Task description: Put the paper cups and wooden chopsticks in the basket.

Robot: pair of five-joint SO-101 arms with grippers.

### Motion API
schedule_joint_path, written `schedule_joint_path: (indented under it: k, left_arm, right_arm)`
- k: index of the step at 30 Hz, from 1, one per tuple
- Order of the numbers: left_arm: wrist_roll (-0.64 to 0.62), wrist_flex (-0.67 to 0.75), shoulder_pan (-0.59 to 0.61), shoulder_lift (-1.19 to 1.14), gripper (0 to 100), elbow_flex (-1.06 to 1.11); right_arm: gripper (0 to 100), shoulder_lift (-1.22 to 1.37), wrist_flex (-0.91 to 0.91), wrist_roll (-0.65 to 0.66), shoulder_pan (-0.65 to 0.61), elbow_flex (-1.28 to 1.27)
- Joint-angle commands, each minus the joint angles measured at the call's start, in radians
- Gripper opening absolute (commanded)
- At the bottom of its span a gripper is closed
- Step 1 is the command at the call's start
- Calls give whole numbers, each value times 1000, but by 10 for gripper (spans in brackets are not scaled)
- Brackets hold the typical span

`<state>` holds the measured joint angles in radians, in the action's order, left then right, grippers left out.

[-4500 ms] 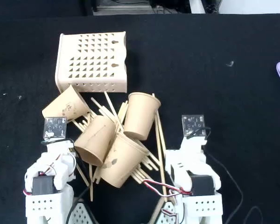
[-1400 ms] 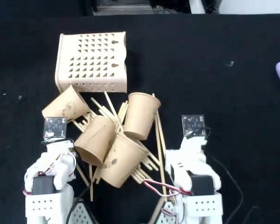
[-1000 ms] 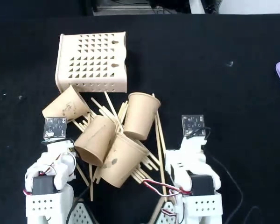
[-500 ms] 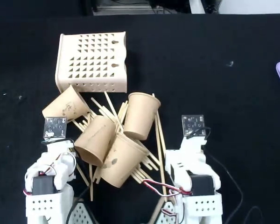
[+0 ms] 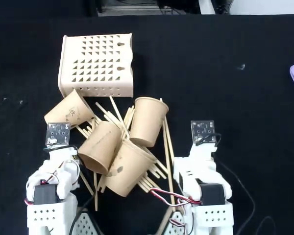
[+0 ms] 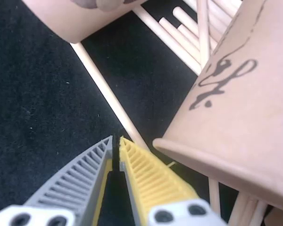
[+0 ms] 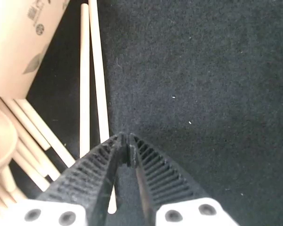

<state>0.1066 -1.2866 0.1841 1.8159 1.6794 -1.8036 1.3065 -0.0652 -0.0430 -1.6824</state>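
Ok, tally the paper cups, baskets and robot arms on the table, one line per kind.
Tan paper cups: 4
Beige perforated plastic basket: 1
White robot arms: 2
Total: 7

No word or number can be read plainly. In the left wrist view, a paper cup [image 6: 236, 94] carries a dark brush-like scrawl on its side, shaped like handwriting but not legible as letters. In the right wrist view, another paper cup [image 7: 23, 42] bears a small round emblem with a short line of tiny print beside it, too small to make out, and a grey leaf-shaped mark. In the high view, the leftmost cup [image 5: 71, 113] shows a few dark squiggles on its wall, and the lowest cup [image 5: 125, 169] has a leaf-shaped mark. One square plate [image 5: 58, 133] and a second square plate [image 5: 203, 129] carry tiny unreadable marks.
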Motion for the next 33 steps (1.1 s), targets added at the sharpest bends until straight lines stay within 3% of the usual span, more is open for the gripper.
schedule_joint_path:
  k: [1,5,7,10,14,18,23,28,33]
  left_arm:
    - [8,18,1,5,33,21]
    - [8,14,25,5,33,1]
    - [29,12,108,5,33,-28]
    - [196,26,285,6,33,-97]
    - [457,189,549,8,33,-214]
    - [407,370,668,8,33,-274]
    - [189,477,654,6,34,-375]
    - [26,474,513,2,45,-530]
    - [-31,474,285,0,198,-682]
  right_arm:
    - [15,-67,-15,-8,-20,-4]
    - [15,-67,-48,-6,-91,-4]
    - [15,-67,-127,-6,-91,-4]
    - [15,-67,-262,-6,-75,-1]
    - [15,-67,-439,2,14,24]
    - [16,-67,-571,206,92,50]
    - [28,-67,-605,451,103,137]
    - [186,-58,-509,422,100,429]
    - [171,-53,-348,405,100,840]
